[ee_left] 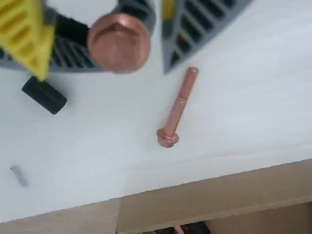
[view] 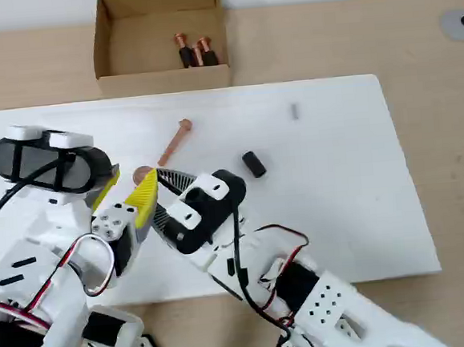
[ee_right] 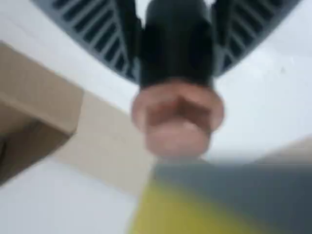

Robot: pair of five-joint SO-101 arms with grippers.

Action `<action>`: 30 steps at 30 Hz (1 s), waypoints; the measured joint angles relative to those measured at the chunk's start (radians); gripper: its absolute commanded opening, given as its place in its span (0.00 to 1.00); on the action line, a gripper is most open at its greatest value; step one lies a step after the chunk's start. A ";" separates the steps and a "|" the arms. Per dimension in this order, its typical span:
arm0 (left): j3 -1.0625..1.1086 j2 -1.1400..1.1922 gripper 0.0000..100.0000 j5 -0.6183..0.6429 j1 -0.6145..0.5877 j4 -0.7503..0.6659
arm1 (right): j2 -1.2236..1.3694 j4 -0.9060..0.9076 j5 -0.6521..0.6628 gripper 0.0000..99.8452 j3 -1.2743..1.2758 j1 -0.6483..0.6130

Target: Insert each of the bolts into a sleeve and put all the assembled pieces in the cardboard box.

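My right gripper (view: 160,181), with grey ribbed fingers (ee_right: 97,34), is shut on a black sleeve (ee_right: 176,44). A copper bolt sits inside the sleeve, its head (view: 142,175) (ee_left: 119,43) (ee_right: 178,114) sticking out toward the left arm. My left gripper (view: 127,190) has yellow fingers (ee_left: 22,29). It stands open right at that bolt head, spread to either side of it. A loose copper bolt (view: 174,143) (ee_left: 178,107) lies on the white board just beyond. A spare black sleeve (view: 253,164) (ee_left: 44,95) lies to the right.
The cardboard box (view: 164,81) stands at the back, past the white board (view: 340,213), with two assembled pieces (view: 195,52) inside. A small grey pin (view: 295,111) (ee_left: 18,175) lies on the board's far right part. Wooden tabletop surrounds the board.
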 measured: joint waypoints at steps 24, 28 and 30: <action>-0.236 0.195 0.18 -0.017 -0.585 0.180 | 0.944 0.241 -0.072 0.01 -0.902 0.293; -0.236 0.190 0.18 -0.075 -0.600 0.180 | 1.154 0.241 -0.072 0.01 -1.111 0.325; -0.236 0.195 0.18 -0.084 -0.600 0.180 | 1.254 0.241 -0.072 0.01 -1.212 0.345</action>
